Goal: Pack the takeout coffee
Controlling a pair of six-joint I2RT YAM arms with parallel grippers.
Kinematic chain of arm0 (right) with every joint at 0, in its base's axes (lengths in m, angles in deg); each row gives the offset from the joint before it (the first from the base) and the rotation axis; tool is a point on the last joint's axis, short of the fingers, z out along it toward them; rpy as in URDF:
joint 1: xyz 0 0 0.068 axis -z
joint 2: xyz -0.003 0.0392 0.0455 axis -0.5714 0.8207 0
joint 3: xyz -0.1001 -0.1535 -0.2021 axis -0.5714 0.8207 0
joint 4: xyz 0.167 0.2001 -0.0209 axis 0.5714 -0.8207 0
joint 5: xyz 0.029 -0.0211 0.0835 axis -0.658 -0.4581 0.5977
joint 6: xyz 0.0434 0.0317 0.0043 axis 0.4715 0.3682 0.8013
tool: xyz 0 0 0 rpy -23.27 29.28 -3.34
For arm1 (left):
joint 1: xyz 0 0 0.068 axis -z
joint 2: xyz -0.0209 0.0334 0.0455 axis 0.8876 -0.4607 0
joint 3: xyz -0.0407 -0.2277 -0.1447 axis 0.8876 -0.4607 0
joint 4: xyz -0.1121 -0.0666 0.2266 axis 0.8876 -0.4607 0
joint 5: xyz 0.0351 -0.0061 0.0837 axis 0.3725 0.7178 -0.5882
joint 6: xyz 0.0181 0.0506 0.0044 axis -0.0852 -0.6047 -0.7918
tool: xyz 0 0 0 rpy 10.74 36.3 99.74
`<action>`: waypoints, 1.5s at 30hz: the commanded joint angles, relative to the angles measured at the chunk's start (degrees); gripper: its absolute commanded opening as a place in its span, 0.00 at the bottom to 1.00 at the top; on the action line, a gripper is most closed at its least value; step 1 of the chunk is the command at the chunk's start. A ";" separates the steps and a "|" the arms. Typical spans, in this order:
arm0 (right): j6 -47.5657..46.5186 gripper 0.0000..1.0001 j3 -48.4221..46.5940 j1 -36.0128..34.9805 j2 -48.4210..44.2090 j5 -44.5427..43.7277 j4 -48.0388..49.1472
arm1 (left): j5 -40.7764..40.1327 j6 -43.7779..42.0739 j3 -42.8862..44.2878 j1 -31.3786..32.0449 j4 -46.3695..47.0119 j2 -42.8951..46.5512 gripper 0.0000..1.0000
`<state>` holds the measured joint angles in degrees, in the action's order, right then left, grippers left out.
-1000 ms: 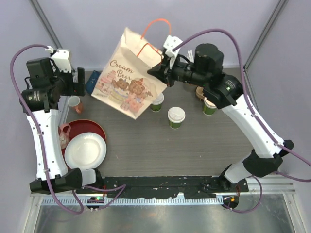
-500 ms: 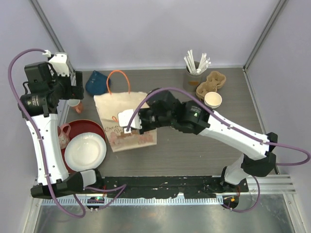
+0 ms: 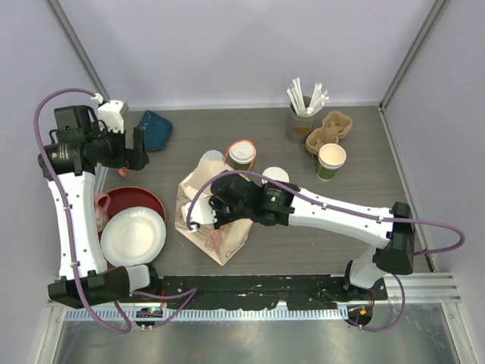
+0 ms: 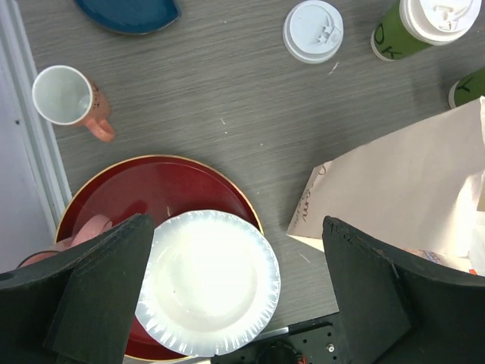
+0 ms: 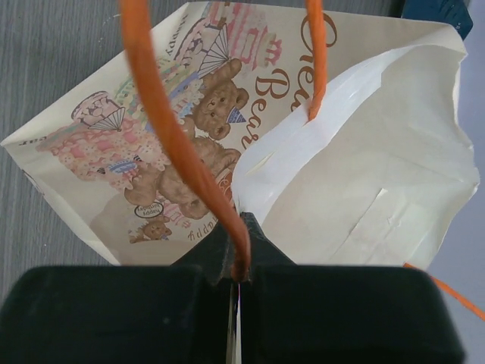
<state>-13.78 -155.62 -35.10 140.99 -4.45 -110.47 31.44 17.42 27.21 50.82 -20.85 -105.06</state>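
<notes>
Right wrist view: the right gripper [image 5: 236,264] is clamped tight on the orange handle [image 5: 173,133] of the paper bag [image 5: 364,189], its fingers pressed together with only the cord between them; the bag's mouth gapes open, and its bear print faces the camera. From the top view, the bag sits crumpled mid-table; a lidded coffee cup [image 3: 241,155] stands at the bag's far edge; a second lidded cup [image 3: 274,176] stands just right of the first; both are outside the bag; an unlidded cup [image 3: 331,159] stands well to the bag's right. The left gripper [image 4: 236,221] hangs left of the bag, fingers spread wide and holding nothing; below it a white plate [image 4: 208,280] lies on a red plate [image 4: 159,189].
</notes>
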 commanded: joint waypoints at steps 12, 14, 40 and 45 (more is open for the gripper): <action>-1.19 0.01 -9.63 -5.19 -0.32 -2.61 -5.80 | 3.04 -1.31 -0.18 -0.12 0.08 0.80 0.98; -2.16 0.01 -11.04 -5.19 0.21 -2.53 -7.22 | 3.39 -1.22 -0.62 -0.20 0.17 0.97 0.98; 8.01 0.57 -12.25 -5.11 -2.69 6.43 -6.87 | 16.93 -6.14 -1.94 2.52 -3.08 2.47 0.88; 14.86 0.82 -18.94 -3.97 -6.82 9.25 -4.60 | 16.75 -5.70 -0.71 2.61 -2.82 1.50 0.89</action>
<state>-6.02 -167.14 -40.13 140.62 1.37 -118.78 47.76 11.37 24.76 53.20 -25.14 -102.94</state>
